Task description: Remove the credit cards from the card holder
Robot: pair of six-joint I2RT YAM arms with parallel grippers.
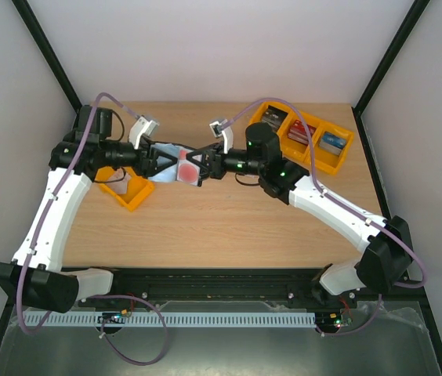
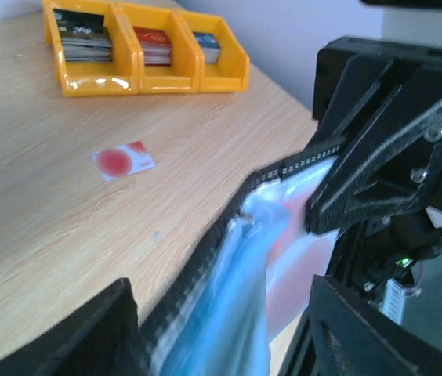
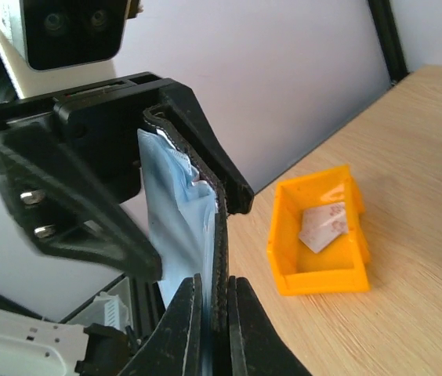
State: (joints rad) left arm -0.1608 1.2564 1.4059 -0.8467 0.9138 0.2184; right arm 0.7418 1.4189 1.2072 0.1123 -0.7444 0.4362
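Observation:
The black card holder (image 1: 171, 153) hangs in the air over the middle of the table, spread open, its blue clear pocket (image 3: 178, 211) showing. A pale credit card with a red blotch (image 1: 183, 167) sits in that pocket, seen pinkish in the left wrist view (image 2: 299, 258). My right gripper (image 3: 215, 301) is shut on the holder's black edge. Both fingers of my open left gripper (image 2: 225, 313) stand apart on either side of the holder (image 2: 205, 274). One more credit card (image 2: 124, 161) lies flat on the table. Other pale cards (image 3: 327, 223) lie in a small yellow bin (image 3: 319, 278).
The small yellow bin (image 1: 131, 196) sits under my left arm at the table's left. A row of three yellow trays (image 1: 327, 164) with thick card stacks stands at the back right, also in the left wrist view (image 2: 99, 78). Both arms meet mid-table.

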